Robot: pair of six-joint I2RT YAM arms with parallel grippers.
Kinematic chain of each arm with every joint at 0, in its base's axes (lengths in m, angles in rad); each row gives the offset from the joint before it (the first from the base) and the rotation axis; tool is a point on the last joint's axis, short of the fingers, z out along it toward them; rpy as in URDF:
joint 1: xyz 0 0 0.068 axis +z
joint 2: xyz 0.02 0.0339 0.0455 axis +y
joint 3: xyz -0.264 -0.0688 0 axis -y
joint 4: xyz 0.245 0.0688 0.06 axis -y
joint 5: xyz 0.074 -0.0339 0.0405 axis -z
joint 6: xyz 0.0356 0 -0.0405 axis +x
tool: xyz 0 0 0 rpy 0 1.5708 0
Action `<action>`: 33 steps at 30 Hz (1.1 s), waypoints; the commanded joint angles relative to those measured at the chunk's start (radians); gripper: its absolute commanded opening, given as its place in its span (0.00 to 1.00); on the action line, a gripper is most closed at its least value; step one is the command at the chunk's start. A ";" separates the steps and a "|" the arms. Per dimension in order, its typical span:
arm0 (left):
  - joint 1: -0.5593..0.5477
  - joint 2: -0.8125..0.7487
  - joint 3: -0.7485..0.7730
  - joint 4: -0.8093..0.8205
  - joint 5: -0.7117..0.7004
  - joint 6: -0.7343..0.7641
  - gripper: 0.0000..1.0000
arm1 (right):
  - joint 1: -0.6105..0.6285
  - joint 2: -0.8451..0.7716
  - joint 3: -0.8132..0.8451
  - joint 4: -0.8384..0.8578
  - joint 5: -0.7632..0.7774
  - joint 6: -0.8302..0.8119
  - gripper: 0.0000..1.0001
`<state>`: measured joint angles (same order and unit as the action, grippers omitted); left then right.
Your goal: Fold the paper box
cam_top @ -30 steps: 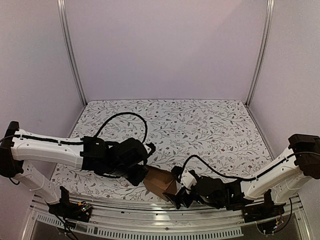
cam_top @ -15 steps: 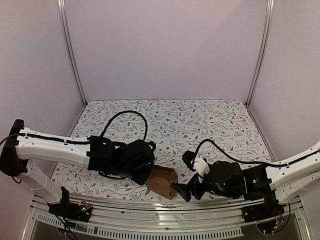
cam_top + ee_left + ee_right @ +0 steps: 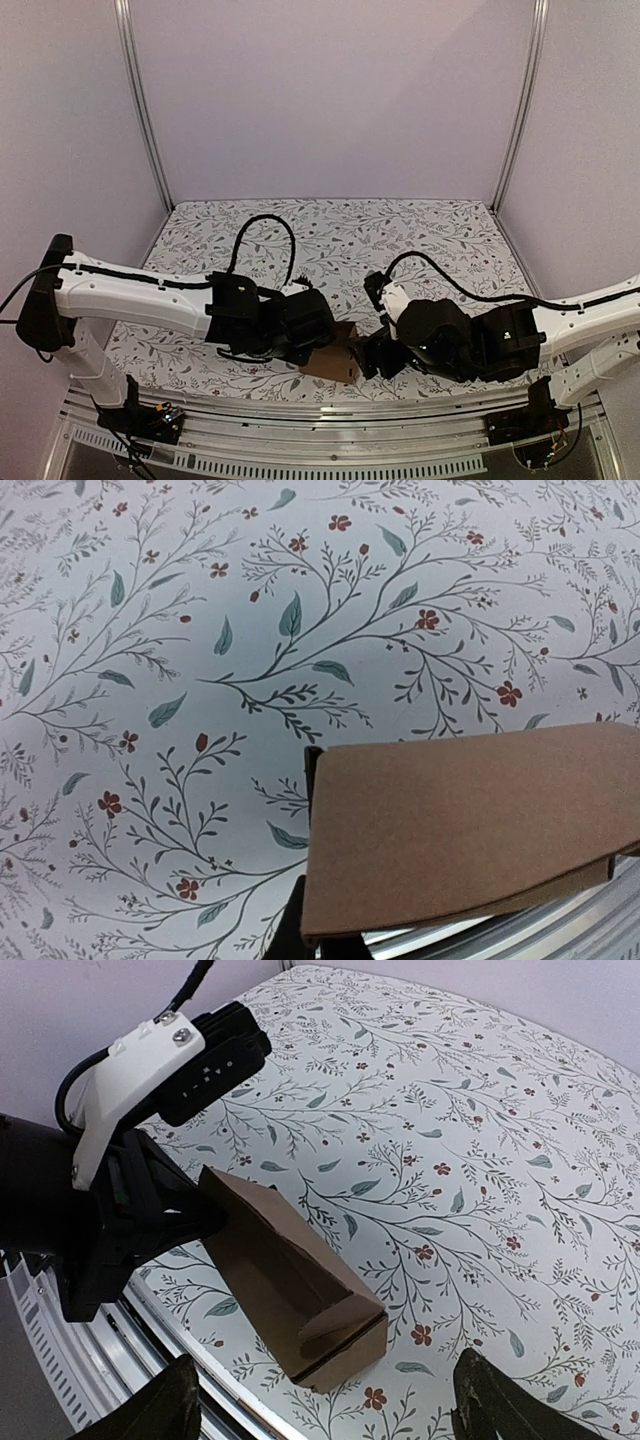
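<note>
I've got the paper box [image 3: 290,1280] above the tabletop [image 3: 420,250] just beyond the rail [image 3: 250,405], about mid-rail. It's a half-formed brown trough with one end folded shut and the long side open. I judge it to be thin card: light, springy at the creases, easy to crush or skid. So I want pinches on flap edges and folded corners, not on the flat walls.

The left claw [image 3: 190,1225] looks clamped on the box's open end, and its wrist view shows a card panel right against the lens. That arm is stretched low, running alongside the rail.

The right claw [image 3: 325,1375] is spread wide — nothing in it — hovering at the closed corner, forearm low and reaching in along the rail from the opposite side.
</note>
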<state>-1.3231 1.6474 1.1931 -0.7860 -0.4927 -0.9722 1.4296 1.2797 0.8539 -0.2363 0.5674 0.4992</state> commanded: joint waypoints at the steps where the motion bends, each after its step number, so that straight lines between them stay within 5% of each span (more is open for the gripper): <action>1: -0.034 0.073 0.057 -0.089 -0.039 -0.097 0.00 | -0.022 0.040 0.051 -0.095 0.073 0.109 0.80; 33: -0.054 0.127 0.133 -0.119 -0.099 -0.190 0.00 | -0.103 0.214 0.122 -0.088 0.039 0.185 0.28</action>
<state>-1.3613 1.7668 1.3289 -0.8772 -0.5732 -1.1500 1.3350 1.4750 0.9592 -0.3214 0.6109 0.6727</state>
